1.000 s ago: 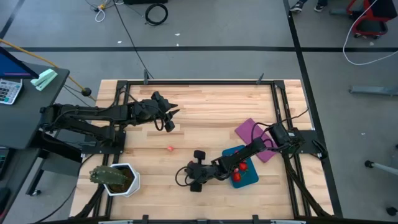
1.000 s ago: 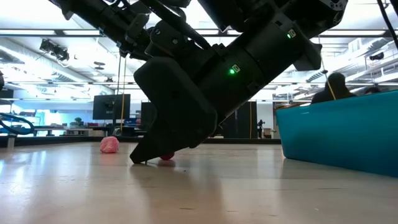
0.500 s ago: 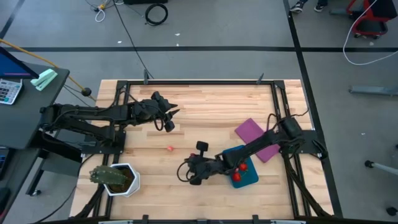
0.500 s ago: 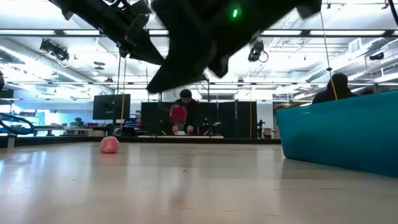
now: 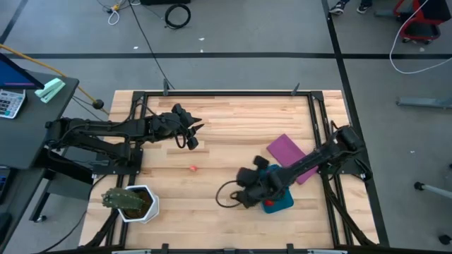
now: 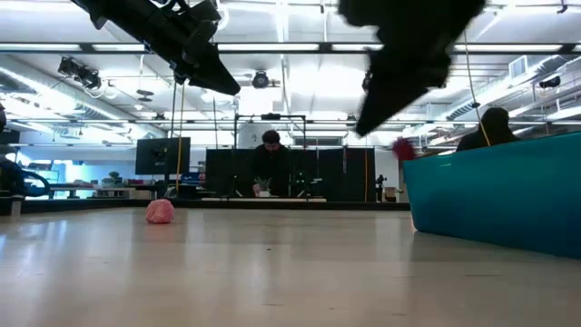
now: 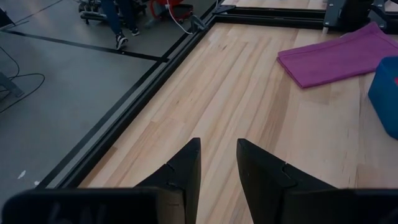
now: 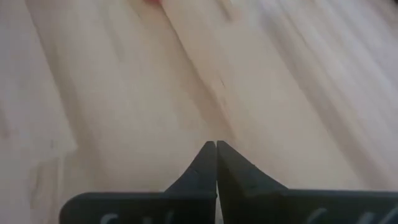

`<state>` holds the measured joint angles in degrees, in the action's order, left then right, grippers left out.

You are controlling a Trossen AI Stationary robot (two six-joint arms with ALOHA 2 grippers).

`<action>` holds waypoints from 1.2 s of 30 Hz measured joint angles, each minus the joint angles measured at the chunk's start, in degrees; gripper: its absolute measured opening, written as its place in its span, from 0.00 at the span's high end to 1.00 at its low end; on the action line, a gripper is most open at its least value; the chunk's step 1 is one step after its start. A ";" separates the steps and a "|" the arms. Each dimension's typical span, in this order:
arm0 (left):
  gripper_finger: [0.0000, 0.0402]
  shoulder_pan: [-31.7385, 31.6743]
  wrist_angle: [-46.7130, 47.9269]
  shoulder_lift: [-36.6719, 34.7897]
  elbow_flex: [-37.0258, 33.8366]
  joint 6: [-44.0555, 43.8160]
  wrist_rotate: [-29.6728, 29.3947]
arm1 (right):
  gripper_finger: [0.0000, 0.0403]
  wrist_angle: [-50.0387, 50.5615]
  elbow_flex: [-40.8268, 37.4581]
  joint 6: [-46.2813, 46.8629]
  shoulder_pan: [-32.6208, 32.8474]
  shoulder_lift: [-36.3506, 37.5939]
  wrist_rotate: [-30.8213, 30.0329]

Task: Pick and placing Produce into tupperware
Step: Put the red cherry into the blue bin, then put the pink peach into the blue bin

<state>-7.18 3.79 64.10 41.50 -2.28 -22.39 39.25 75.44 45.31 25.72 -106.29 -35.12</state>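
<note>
Right claw tips pressed together, empty, raised just beside tupperware, which holds red produce. Pink piece loose on worktop, between both claws. Left claw parted, waiting.

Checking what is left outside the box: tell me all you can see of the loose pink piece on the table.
The pink piece is a small, rounded, bumpy lump, soft pink all over, like a toy berry. It lies alone on the bare wooden table, left of the middle in the overhead view, well apart from the blue box. Nothing touches it; neither gripper is near it.
</note>
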 joint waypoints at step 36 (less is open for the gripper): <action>0.73 0.02 5.62 0.02 0.00 -3.59 1.07 | 0.69 14.49 0.02 24.60 11.72 1.60 -8.39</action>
<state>-7.16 9.41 64.12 41.50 -5.87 -21.32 53.74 75.46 69.91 37.44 -104.68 -43.52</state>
